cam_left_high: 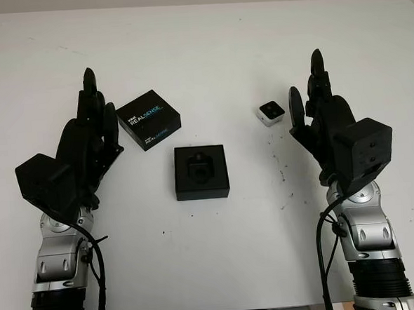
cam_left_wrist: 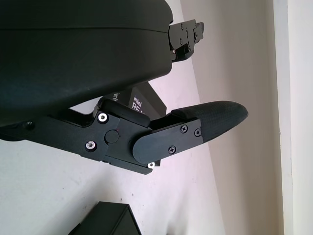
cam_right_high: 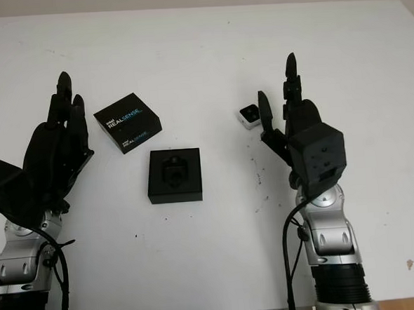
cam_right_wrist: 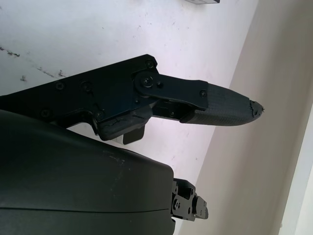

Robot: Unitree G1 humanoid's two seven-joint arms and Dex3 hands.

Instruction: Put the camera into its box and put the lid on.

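I've got the matte white table [cam_left_high: 207,49] in front of me. Dead centre sits the square black box [cam_left_high: 201,172], open, with a moulded recess in its insert. Its flat black lid [cam_left_high: 148,119], printed RealSense, lies just up and left, apart from the box. The camera [cam_left_high: 270,112], a small pale rounded cube, sits off to the right. My left hand [cam_left_high: 90,137] is up beside the lid, open, holding nothing; right hand [cam_left_high: 317,113] is open just right of the camera

A small white camera [cam_left_high: 270,112] lay right of the open black box [cam_left_high: 201,172], whose printed lid [cam_left_high: 148,119] sat upper left
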